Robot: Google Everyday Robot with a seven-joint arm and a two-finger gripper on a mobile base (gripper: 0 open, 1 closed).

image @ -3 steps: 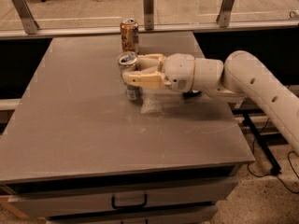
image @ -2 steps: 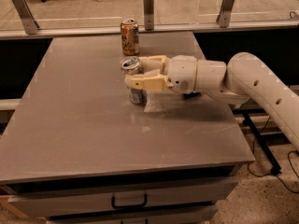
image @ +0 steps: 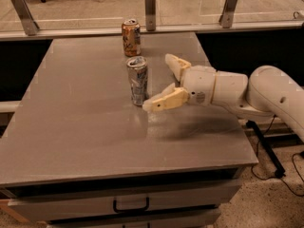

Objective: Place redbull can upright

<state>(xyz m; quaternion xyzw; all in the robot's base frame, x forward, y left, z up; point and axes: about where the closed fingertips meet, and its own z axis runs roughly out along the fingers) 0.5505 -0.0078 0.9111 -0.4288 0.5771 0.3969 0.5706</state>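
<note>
The redbull can [image: 137, 80] is a slim, dented silver and blue can. It stands upright on the grey table [image: 85, 127], left of centre. My gripper [image: 162, 82] is just to the right of the can, a little apart from it. Its fingers are spread wide open and hold nothing. One finger [image: 161, 101] points at the can's base and the other [image: 175, 64] reaches toward the back. The white arm [image: 247, 91] comes in from the right.
A wider orange-tan can [image: 131, 37] stands upright behind the redbull can near the table's back edge. A rail with metal posts [image: 150, 4] runs behind the table. A drawer with a handle [image: 130, 205] sits under the table front.
My gripper was shut around the redbull can. It has opened, let the can go, and drawn back to the right. The can stays standing upright.
</note>
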